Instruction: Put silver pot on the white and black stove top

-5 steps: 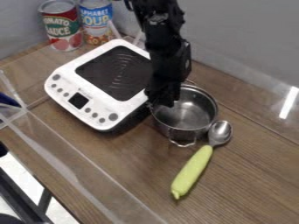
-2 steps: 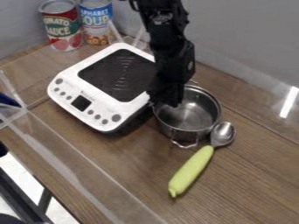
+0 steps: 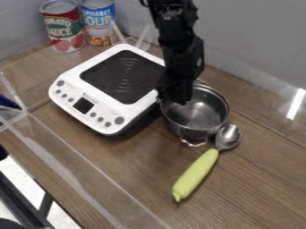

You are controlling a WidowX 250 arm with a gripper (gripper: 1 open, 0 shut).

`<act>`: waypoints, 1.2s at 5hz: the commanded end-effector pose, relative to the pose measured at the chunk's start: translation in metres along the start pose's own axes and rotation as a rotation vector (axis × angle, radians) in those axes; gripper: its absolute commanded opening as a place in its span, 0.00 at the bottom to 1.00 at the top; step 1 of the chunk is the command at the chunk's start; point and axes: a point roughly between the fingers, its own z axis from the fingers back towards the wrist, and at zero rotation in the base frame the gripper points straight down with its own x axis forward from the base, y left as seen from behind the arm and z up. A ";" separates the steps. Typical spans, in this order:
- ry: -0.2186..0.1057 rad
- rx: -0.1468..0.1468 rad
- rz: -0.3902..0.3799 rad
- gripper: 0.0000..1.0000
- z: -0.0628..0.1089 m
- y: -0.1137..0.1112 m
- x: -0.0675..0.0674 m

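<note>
Since earlier: silver pot (image 3: 196, 119) and arm have slid slightly right | white and black stove top (image 3: 110, 80) lies left, its corner just beside the pot | gripper (image 3: 177, 100) pinches the pot's far-left rim | advice: lift straight, clear the stove's edge, then centre it on the rings.
</note>
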 end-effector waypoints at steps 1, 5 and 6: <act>-0.001 0.053 0.006 0.00 0.009 0.016 -0.005; 0.028 0.057 0.079 0.00 0.016 0.022 -0.018; 0.045 0.061 0.135 0.00 0.021 0.021 -0.021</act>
